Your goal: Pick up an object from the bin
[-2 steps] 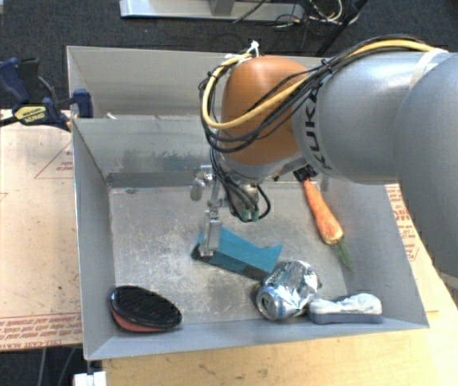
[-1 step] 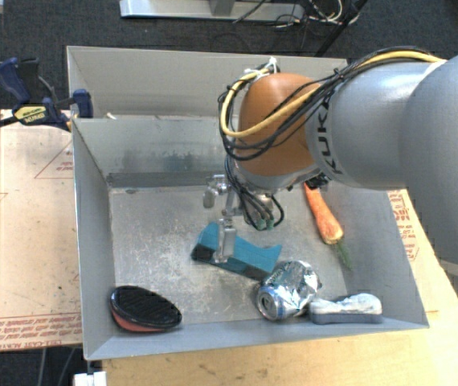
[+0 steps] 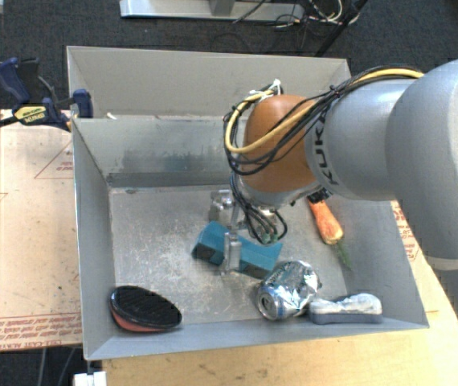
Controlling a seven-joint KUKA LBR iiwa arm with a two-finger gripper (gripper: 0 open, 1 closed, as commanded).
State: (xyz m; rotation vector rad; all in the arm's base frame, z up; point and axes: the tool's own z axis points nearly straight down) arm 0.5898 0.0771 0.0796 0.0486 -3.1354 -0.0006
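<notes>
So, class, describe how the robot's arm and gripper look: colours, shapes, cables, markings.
The arm is a thick, rounded, pale grey tube with dark lettering near its wrist. An orange-brown dome cover caps the wrist, looped by yellow and black cables. The gripper below is silvery metal.

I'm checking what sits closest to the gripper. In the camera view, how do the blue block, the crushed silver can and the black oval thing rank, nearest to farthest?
1. Blue block, mid-bin, right at the gripper.
2. Crushed silver can, a little off, toward the view's lower right.
3. Black oval thing, farthest, in the bin's lower left corner.
</notes>
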